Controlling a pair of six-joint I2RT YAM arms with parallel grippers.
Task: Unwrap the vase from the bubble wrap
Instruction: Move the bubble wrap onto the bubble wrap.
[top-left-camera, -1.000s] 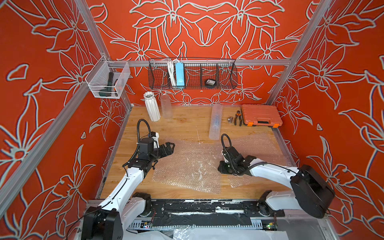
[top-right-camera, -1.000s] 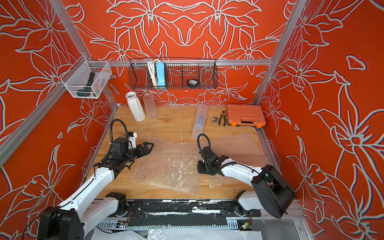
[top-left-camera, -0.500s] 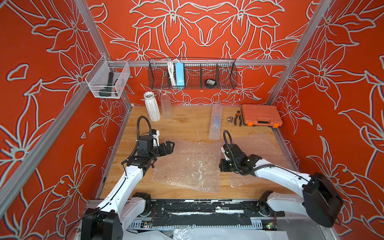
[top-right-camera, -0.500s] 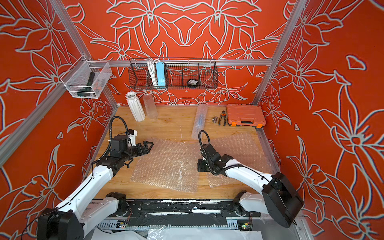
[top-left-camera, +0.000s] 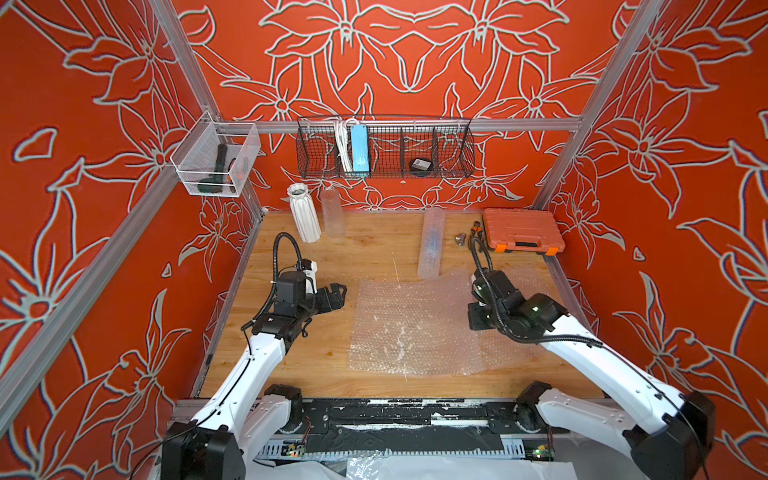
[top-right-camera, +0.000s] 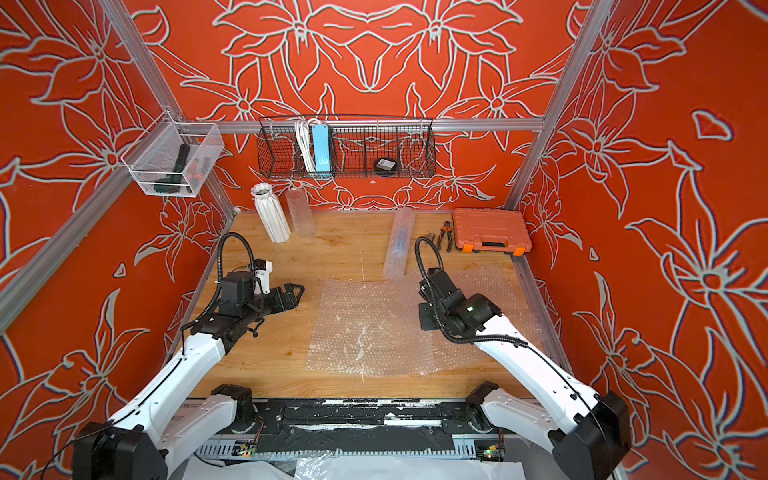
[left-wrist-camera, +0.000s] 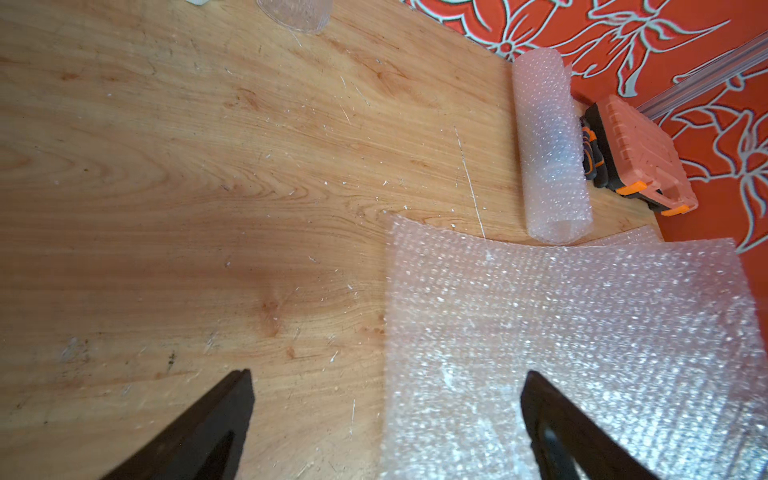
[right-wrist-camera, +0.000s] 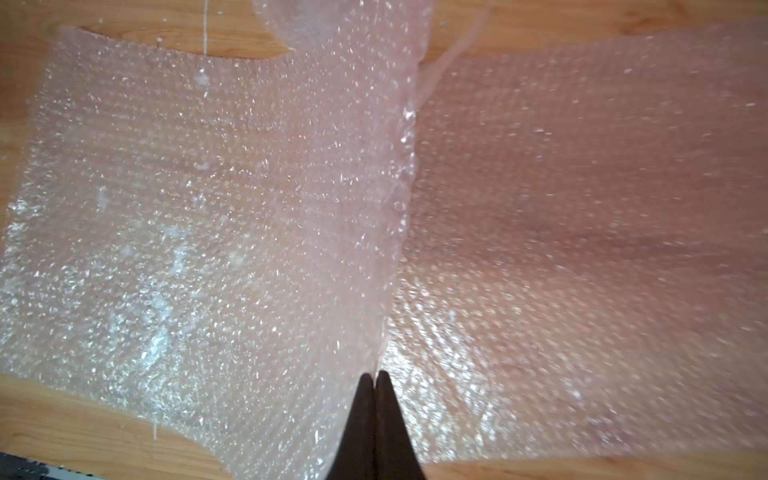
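Observation:
Two flat sheets of bubble wrap lie on the wooden table, one in the middle (top-left-camera: 411, 332) and one partly under it to the right (top-left-camera: 525, 286). My right gripper (right-wrist-camera: 376, 374) is shut on the raised right edge of the middle sheet (right-wrist-camera: 208, 208); in both top views it points down at that edge (top-left-camera: 473, 324) (top-right-camera: 424, 322). My left gripper (left-wrist-camera: 386, 374) is open and empty, hovering over bare wood just left of the sheet's left edge (top-left-camera: 340, 291). A rolled bubble wrap tube (top-left-camera: 430, 243) lies at the back, with something bluish dimly showing inside. A bare white ribbed vase (top-left-camera: 304, 216) stands back left.
A clear glass cylinder (top-left-camera: 332, 212) stands beside the white vase. An orange tool case (top-left-camera: 521, 235) and pliers (top-left-camera: 476, 232) lie at the back right. A wire basket (top-left-camera: 384, 149) and a clear bin (top-left-camera: 216, 166) hang on the walls.
My right gripper has shut on the sheet's edge and moved right, dragging the middle sheet rightwards with it. The left arm has hardly moved.

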